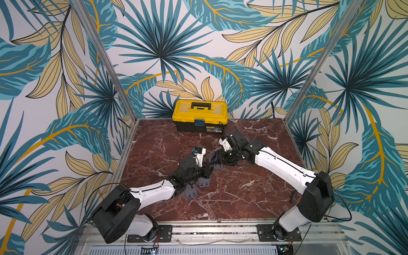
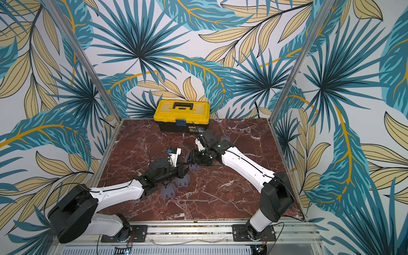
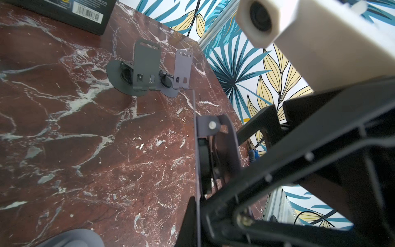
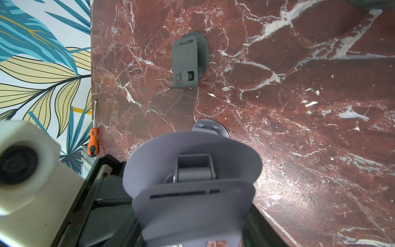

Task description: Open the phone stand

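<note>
We see a robotics test cell: a marble-patterned worktop (image 1: 242, 198) boxed in by aluminium posts (image 1: 106, 61) and leaf-print walls (image 1: 176, 44), two robot arms (image 1: 152, 192) bolted to a rail (image 1: 212, 230) along its near edge, a yellow toolbox (image 1: 199, 114) at its far edge.

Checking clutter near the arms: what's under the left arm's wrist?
Two grey phone stands on the table: a nearer stand and a farther stand. Only their near ends show; the left arm covers the rest.

The lilac-grey phone stand (image 4: 192, 145) (two rounded, hinged plates) is partly unfolded, held above the middle of the table (image 1: 242, 198).
</note>
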